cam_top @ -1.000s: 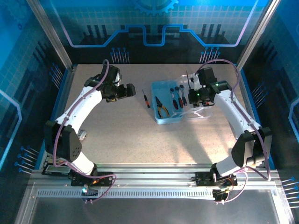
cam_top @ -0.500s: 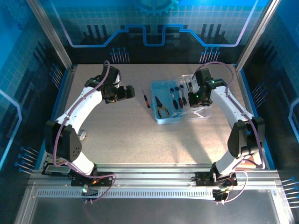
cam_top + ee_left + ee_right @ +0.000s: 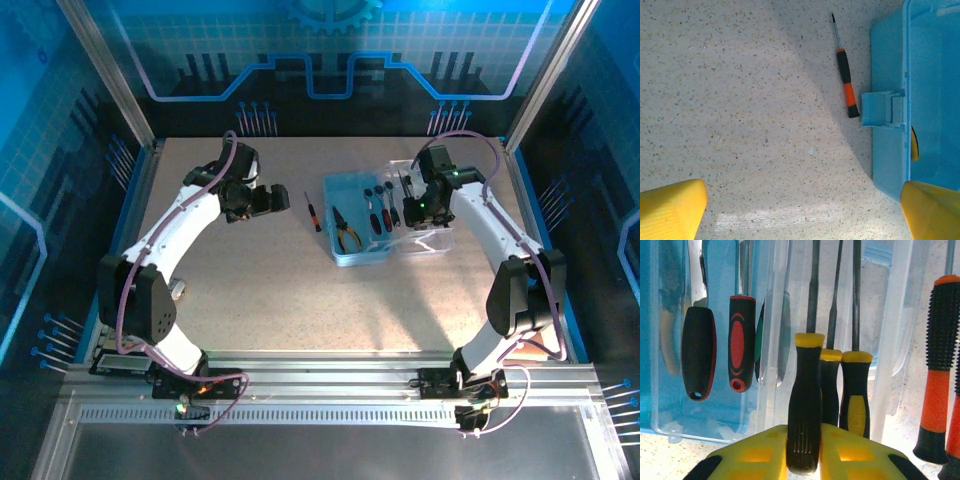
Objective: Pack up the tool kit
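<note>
The tool kit box (image 3: 345, 262) is pale blue and lies open mid-table, its clear lid (image 3: 428, 243) flat to its right. Yellow-handled pliers (image 3: 347, 233) and red-and-black ratchet wrenches lie in it. My right gripper (image 3: 408, 212) hangs over the box's right side. In the right wrist view it (image 3: 805, 456) is shut on a black screwdriver with a yellow collar (image 3: 806, 400), beside two similar ones (image 3: 856, 390). An orange-and-black screwdriver (image 3: 846, 85) lies on the table just left of the box (image 3: 890, 150). My left gripper (image 3: 262, 197) hovers open near it, fingertips (image 3: 670, 207) wide apart.
Orange-handled screwdrivers (image 3: 937, 385) stand at the right edge of the right wrist view. The box's latch tab (image 3: 882, 107) sticks out toward the loose screwdriver. Bare speckled table (image 3: 300, 300) spreads in front of the box, with blue walls round it.
The right arm lowered its screwdriver over the box's right side. The left arm barely shifted.
</note>
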`<action>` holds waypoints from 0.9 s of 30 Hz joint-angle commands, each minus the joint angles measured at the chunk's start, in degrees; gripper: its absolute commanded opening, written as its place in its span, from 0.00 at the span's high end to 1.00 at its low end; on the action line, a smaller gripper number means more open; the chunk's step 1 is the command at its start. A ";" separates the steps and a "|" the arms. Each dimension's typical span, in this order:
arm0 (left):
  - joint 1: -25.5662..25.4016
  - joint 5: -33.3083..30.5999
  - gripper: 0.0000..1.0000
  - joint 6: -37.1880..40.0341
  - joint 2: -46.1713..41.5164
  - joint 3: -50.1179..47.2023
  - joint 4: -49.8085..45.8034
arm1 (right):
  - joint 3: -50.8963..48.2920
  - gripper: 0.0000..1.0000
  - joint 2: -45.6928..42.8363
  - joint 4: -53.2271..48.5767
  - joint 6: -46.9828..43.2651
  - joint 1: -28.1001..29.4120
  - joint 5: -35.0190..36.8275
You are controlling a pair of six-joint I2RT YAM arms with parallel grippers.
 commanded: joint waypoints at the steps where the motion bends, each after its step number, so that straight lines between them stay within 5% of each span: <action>1: -0.17 1.01 0.01 0.66 1.22 0.75 -0.12 | 2.87 0.73 -0.43 -2.54 0.11 0.19 0.77; 10: -0.61 1.99 0.01 1.03 4.68 2.40 0.40 | 5.57 0.55 -3.15 -4.92 -0.02 0.61 1.29; 19: -1.47 3.40 0.01 2.92 21.26 13.11 -1.16 | 3.05 0.00 -8.34 -2.37 -0.96 2.59 -2.96; 27: -2.76 3.93 0.01 1.61 33.74 25.57 -2.35 | 0.51 0.00 -9.88 -1.58 -0.56 3.50 -3.78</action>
